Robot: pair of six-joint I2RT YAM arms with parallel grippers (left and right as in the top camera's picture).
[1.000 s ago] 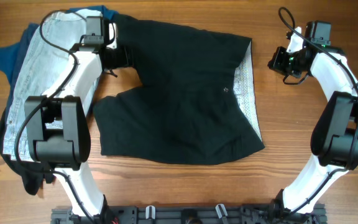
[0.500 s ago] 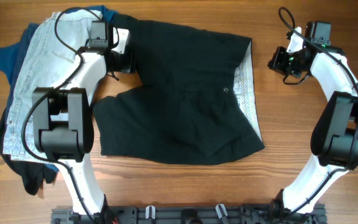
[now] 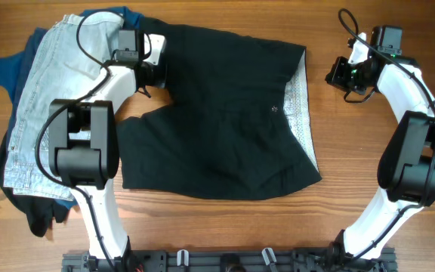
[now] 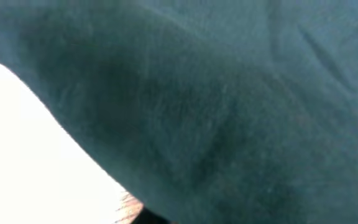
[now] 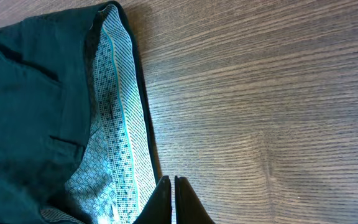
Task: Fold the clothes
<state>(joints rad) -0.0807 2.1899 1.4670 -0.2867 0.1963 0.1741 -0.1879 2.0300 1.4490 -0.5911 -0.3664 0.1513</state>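
At the far left of the overhead view, light-blue denim shorts (image 3: pixel 40 98) lie heaped on a blue top (image 3: pixel 6 72), the heap running almost to the frame's left edge with only a thin strip of bare table (image 3: pixel 368 174) beside it. The left arm (image 3: pixel 89 143) rises from the bottom edge, bends over the heap and reaches to the upper left. There the left gripper (image 3: pixel 157 73) sits on the upper-left leg hem of the black shorts (image 3: pixel 225 113), jaws together. Dark cloth fills the left wrist view, and I cannot tell whether any is pinched. The black shorts lie spread flat in the centre, their pale patterned waistband lining (image 3: pixel 297 106) along the right edge. Open wood lies below them and to their right. In the upper right, the right arm (image 3: pixel 418 136) arches inward. The right gripper (image 3: pixel 331 78) is over bare wood just beside the lining, jaws closed on nothing.
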